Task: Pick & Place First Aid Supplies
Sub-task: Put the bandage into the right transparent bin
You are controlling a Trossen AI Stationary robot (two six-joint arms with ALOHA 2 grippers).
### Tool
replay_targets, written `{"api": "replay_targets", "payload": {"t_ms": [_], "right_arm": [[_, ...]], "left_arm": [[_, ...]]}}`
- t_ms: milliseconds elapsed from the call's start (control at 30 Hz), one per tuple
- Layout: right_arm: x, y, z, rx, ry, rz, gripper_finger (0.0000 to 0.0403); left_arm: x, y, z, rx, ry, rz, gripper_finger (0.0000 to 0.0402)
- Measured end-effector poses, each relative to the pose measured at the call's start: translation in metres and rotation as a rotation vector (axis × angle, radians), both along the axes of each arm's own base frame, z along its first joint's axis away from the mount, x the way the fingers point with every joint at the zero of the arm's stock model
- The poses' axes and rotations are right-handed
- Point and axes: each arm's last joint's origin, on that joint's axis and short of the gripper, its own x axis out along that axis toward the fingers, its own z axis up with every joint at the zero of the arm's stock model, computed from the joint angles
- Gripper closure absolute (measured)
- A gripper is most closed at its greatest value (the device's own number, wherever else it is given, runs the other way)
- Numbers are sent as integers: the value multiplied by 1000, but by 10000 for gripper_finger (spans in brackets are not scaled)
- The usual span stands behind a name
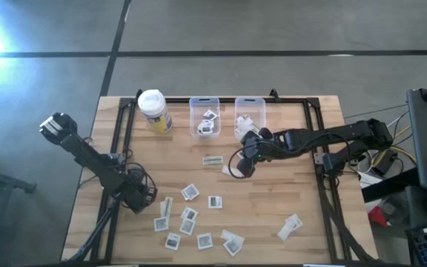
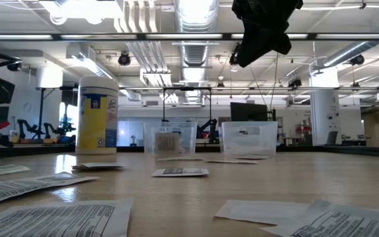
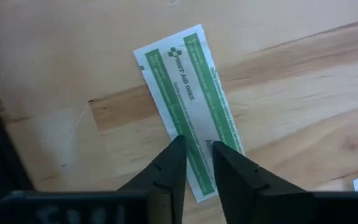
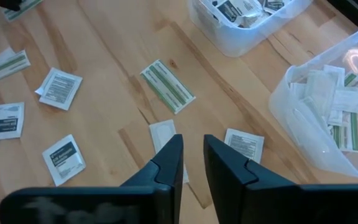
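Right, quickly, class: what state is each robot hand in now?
Left hand: at the green-striped strip; grip cannot be told.
Right hand: slightly open, holding nothing, above the table.
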Motion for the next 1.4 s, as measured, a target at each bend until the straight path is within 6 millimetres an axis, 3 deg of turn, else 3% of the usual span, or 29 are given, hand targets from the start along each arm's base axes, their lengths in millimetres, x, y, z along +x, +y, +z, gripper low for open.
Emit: {"api": "replay_targets", "payload": {"t_ms": [233,633,967,1400], "right_arm": [[0,0,0,0,-2,0,343],[0,0,0,0,-1,0,341],[0,4,0,-1,0,13,347],[-2,18,0,0,0,62,349]], "left_arm": [[0,0,0,-1,-2,-40,355],[0,0,3,-5,-9,-126,365],[13,-7,28,89,-93,-252,399],[15,-9,41,111,-79,-312,382]]}}
